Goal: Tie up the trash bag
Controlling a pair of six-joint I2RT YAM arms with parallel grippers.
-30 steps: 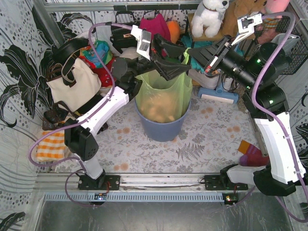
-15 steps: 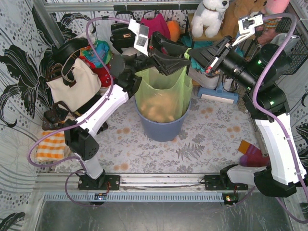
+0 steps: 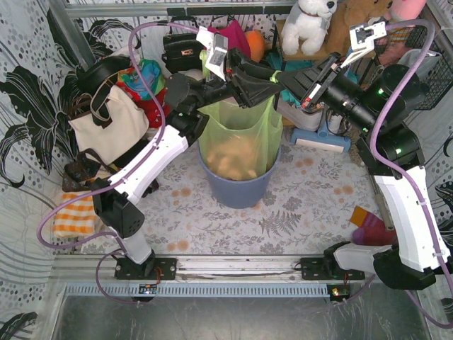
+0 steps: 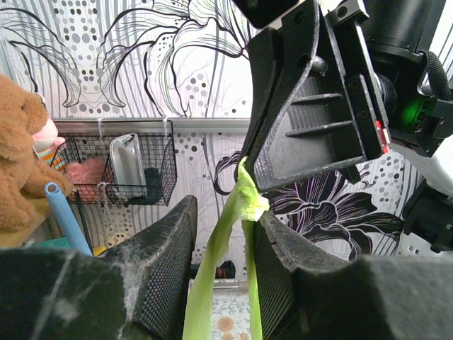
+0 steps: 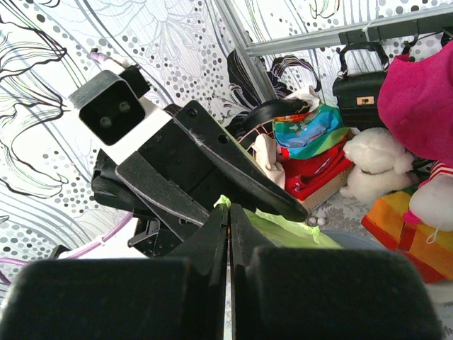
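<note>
1. Front and centre is the thin, translucent lime-green plastic trash bag [image 3: 241, 138]. It sits inside the blue-grey round plastic bin [image 3: 237, 190] in the middle of the floral-patterned surface [image 3: 304, 205], with tan-brown paper scraps [image 3: 230, 164] showing through its lower half.
2. The bag's top is lifted clear of the bin's rim and drawn to a peak on the far right side, the plastic stretched taut up to it. The gathering looks partly done.
3. At that peak the right pincer [image 3: 283, 78] has its fingers pressed flat together on the bag. Its own wrist view shows a lip of green plastic caught right at the tips [image 5: 228, 207].
4. In the left wrist view that pinched bit is a small scrunched wad, with two strands of green, one wider and one narrow, hanging down from it.
5. The left pincer [image 4: 225, 212] straddles the strands just below the right one. Its fingers are apart, and there is daylight on one side of the plastic. One strand may brush the other finger, but I can't call that a grip.
6. I see no finished knot, but the bag's plastic is already looped round the left arm. How the rest of the mouth lies is hidden under the arms.
7. My read is about the middle. One end is secured. The loop is made round the left pincer; its firm hold on the end and the pull through are to come.
</note>
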